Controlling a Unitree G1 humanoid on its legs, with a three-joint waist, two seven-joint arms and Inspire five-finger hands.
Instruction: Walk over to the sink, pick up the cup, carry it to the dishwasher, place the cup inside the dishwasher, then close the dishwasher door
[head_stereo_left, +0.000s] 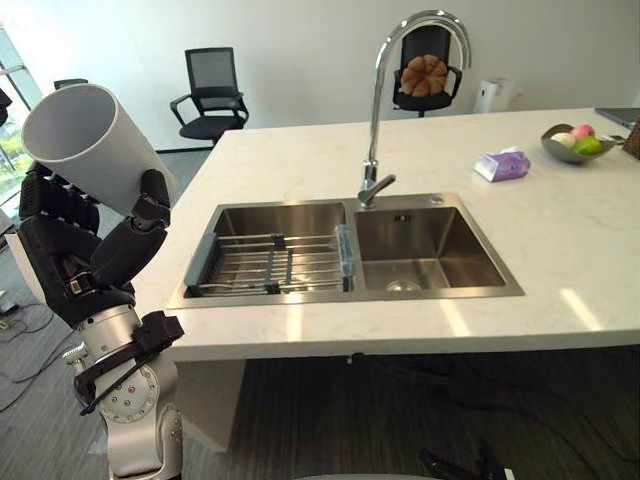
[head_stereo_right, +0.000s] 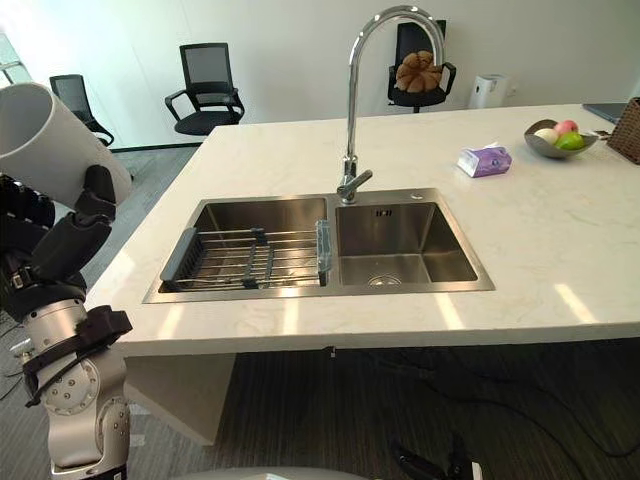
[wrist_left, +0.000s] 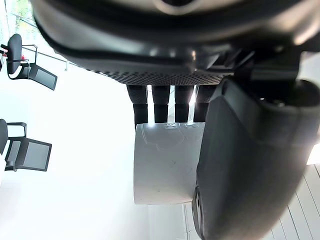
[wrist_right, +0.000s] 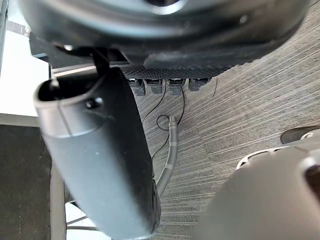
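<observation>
In the left eye view the left robot hand (head_stereo_left: 62, 245) is raised at the left end of the surface (head_stereo_left: 300, 150), its fingers and thumb curled round a white cup (head_stereo_left: 85, 140). The cup is tilted, with its open mouth turned up and away to the left, clear of the surface. A double sink (head_stereo_left: 470, 250) is set into the surface. A wire rack (head_stereo_left: 270, 262) lies in its left basin, and a tall curved faucet (head_stereo_left: 375, 110) stands behind the divider. Further right on the surface are a purple tissue pack (head_stereo_left: 503, 165) and a bowl of fruit (head_stereo_left: 557, 150). Black office chairs (head_stereo_left: 210, 95) stand by the far wall. The right eye view gives the same scene, and a dark basket (head_stereo_right: 630, 130) shows at the right edge of the surface. In the left wrist view the fingers (wrist_left: 160, 105) wrap over the cup's white wall and the thumb (wrist_left: 240, 165) presses against its side. In the right wrist view the right robot hand (wrist_right: 165, 45) hangs above grey carpet (wrist_right: 250, 115) with relaxed fingers, holding nothing.
</observation>
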